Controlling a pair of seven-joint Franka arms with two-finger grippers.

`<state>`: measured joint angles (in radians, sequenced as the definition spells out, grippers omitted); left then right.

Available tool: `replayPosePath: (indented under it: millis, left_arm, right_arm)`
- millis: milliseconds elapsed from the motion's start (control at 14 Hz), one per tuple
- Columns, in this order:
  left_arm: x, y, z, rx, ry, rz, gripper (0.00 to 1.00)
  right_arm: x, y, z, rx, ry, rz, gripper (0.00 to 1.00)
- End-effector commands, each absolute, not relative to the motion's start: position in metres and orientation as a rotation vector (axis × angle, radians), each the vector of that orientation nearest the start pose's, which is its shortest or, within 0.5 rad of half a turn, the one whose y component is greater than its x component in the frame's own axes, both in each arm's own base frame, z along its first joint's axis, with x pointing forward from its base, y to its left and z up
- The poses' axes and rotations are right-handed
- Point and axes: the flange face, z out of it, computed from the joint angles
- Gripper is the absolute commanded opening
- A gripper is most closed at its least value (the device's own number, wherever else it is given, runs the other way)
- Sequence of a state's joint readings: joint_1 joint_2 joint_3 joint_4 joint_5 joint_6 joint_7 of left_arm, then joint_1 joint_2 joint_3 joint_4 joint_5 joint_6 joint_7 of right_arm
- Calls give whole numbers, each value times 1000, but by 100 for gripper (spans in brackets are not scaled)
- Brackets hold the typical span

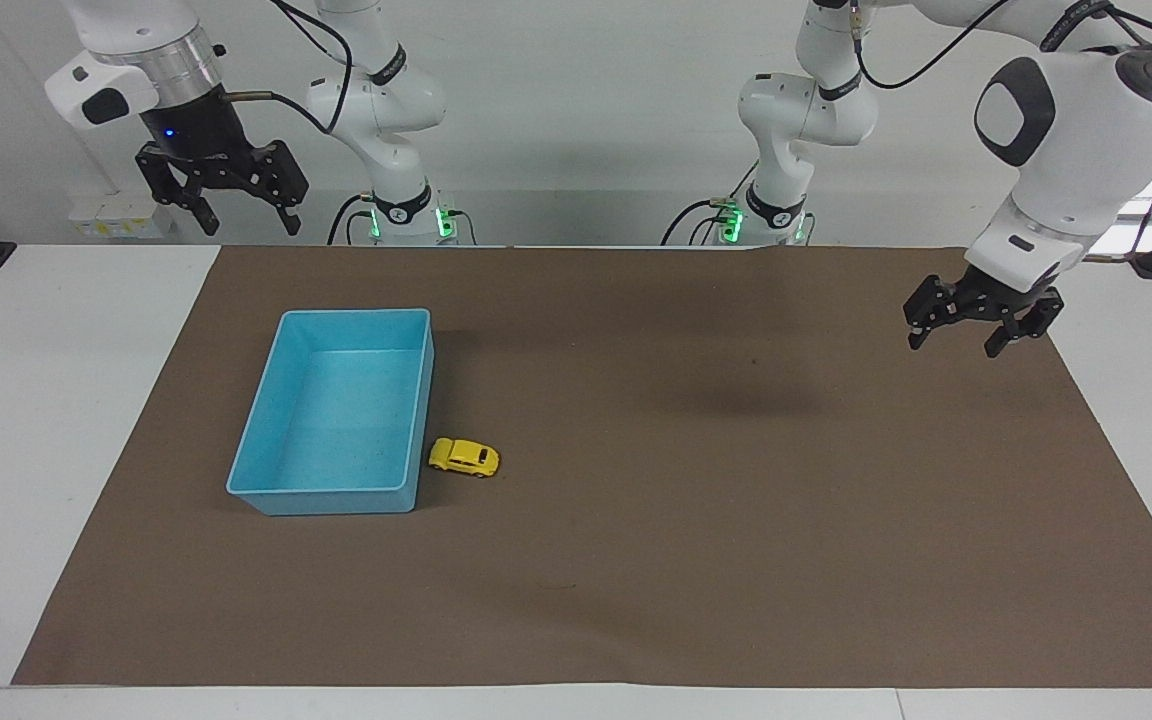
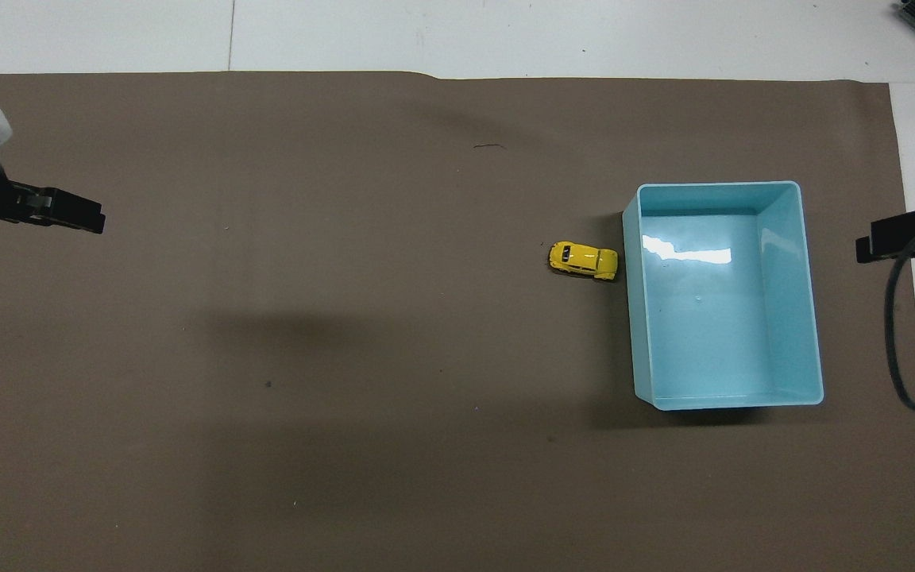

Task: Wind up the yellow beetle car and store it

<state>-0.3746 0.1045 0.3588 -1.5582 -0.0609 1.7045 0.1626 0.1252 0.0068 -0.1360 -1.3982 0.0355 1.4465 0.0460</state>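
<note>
While the small bright-yellow beetle-shaped toy car (image 1: 464,457) stands on its wheels on the brown mat (image 1: 636,560) of the surface, it lies just beside the long outer wall of the light-blue rectangular plastic bin (image 1: 266,420), on the bin's side toward the left arm, apart from the wall or barely touching. Its long axis runs roughly square to that wall, slightly skewed; one end points at the bin, but which end cannot be told. The right gripper (image 1: 221,195) waits raised on the bin's other side, jaws released, and is judged the nearer arm. The left gripper (image 1: 981,325) hangs over the mat well apart from the bin, jaws released and empty. Storing calls for lifting the car over the wall.
</note>
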Motion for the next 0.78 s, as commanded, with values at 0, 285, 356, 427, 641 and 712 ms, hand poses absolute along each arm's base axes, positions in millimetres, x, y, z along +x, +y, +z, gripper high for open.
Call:
replayPosePath:
  millis: [0, 285, 356, 427, 641, 712]
  left_arm:
    - [576, -26, 621, -3182, 159, -104, 100]
    - [570, -26, 625, -3188, 148, -107, 100]
    - [570, -22, 625, -3188, 136, -107, 100]
    - [569, -20, 626, -3189, 132, -98, 100]
    - [566, -18, 624, -3187, 128, -56, 100]
    - [566, -19, 623, -3188, 128, -51, 100]
  right_arm:
    - [528, 9, 694, -3080, 41, -45, 100]
    - [520, 42, 693, -3081, -110, -22, 100]
    - [519, 48, 693, -3078, -167, -23, 100]
    - [517, 49, 693, -3070, -275, -28, 100]
    - [509, 65, 683, -3005, -702, -17, 100]
    - [508, 69, 680, -2977, -823, -21, 100]
